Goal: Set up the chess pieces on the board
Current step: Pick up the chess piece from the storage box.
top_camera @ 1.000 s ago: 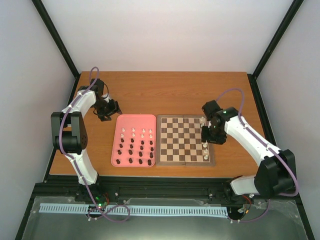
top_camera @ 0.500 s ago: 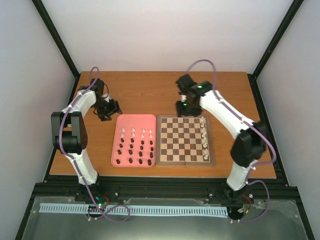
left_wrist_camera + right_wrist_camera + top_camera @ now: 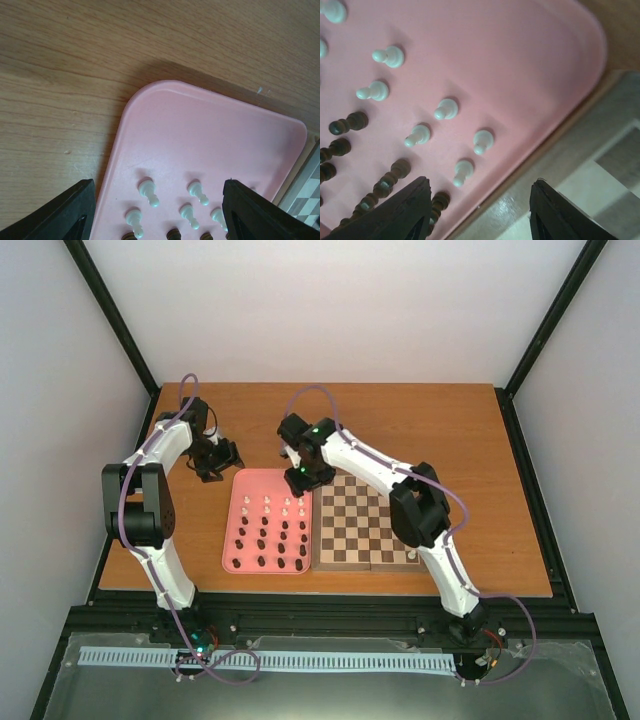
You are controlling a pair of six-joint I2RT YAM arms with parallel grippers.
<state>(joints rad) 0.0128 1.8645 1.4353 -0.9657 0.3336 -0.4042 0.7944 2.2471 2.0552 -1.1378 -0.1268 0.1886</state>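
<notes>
The table (image 3: 400, 420) is orange-brown wood with fine streaked grain. The tray (image 3: 268, 480) is plain pink. On it, the white pieces (image 3: 148, 190) are cream-white and the dark pieces (image 3: 263, 543) are deep brown. The board (image 3: 350, 530) is chequered in light tan and dark brown squares inside a mid-brown border. The left arm (image 3: 170, 445) and right arm (image 3: 360, 458) are white with black joints. Each has a purple cable (image 3: 312, 388), and a small green light (image 3: 315, 428) glows on the right one. The left end effector (image 3: 156, 205) and right end effector (image 3: 477, 205) have black fingers (image 3: 60, 215). The walls (image 3: 330, 310) are pale grey-white and the frame posts (image 3: 110, 315) are black.
</notes>
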